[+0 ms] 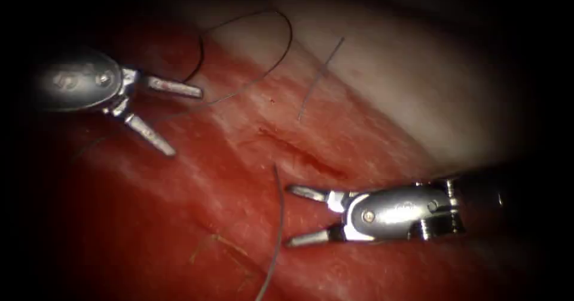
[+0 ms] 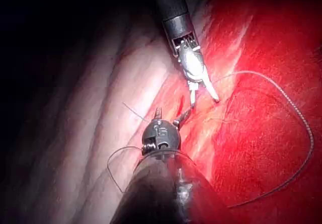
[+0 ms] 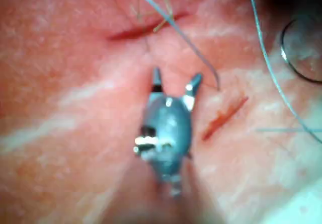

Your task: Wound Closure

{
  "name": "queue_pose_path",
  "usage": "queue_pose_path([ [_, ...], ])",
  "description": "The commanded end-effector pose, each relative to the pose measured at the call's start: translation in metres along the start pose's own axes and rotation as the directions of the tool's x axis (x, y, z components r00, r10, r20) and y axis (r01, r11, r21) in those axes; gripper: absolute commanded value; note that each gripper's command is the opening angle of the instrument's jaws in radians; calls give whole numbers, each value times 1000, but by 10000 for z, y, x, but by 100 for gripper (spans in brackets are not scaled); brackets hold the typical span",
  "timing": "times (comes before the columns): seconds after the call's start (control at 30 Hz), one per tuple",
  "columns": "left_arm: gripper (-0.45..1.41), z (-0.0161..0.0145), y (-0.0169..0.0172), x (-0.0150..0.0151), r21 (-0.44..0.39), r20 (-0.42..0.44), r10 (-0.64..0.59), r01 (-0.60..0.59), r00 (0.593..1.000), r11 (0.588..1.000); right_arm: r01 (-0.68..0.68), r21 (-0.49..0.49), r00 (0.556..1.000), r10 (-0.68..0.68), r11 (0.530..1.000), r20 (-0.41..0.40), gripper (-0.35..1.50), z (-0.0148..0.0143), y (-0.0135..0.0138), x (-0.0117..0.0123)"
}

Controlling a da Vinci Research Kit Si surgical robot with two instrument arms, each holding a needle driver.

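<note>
Both tools empty, jaws spread. Left tool (image 1: 173, 118) hovers over the tissue (image 1: 179, 217) well left of the cut (image 1: 302, 154); right tool (image 1: 299, 214) sits just below the cut's lower end. Needle (image 1: 276, 229) lies loose on the tissue just above the left tool's upper jaw, can't tell if its tip is buried. Thread (image 1: 263, 43) loops above the cut, untouched by either tool

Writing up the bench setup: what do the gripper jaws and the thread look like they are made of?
Left gripper and right gripper, both open, holding nothing: polished metal, judging by bright glints. Thread: thin dark strand, probably synthetic suture; material unclear. It lies on the tissue.
</note>
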Motion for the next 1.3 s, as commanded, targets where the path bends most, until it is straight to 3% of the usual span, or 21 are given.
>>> queue_pose_path([
  [0.03, 26, 19, 8, -11, -18, -15, 38, -38, 999, 999, -2, 3, 1000, 2, 1000, -1, 146, 4, -6, -4],
  [0.27, 7, 76, 57, -27, -44, -132, 163, -170, 978, 984, -23, 3, 1000, 23, 1000, -16, 141, -15, 6, 14],
  [0.53, 9, 106, 78, -17, -19, -218, 272, -283, 937, 959, -22, 2, 1000, 22, 1000, -19, 141, -16, 6, 12],
  [0.63, 21, 117, 88, -9, -30, -240, 297, -313, 924, 949, -21, 2, 1000, 21, 1000, -19, 141, -16, 6, 11],
  [1.2, 27, 123, 103, 15, 6, -365, 330, -352, 871, 936, -8, 1, 1000, 8, 1000, -19, 141, -14, 3, 3],
  [1.3, 19, 130, 108, 11, 1, -370, 341, -367, 864, 930, -8, 0, 1000, 8, 1000, -19, 141, -13, 2, 4],
])
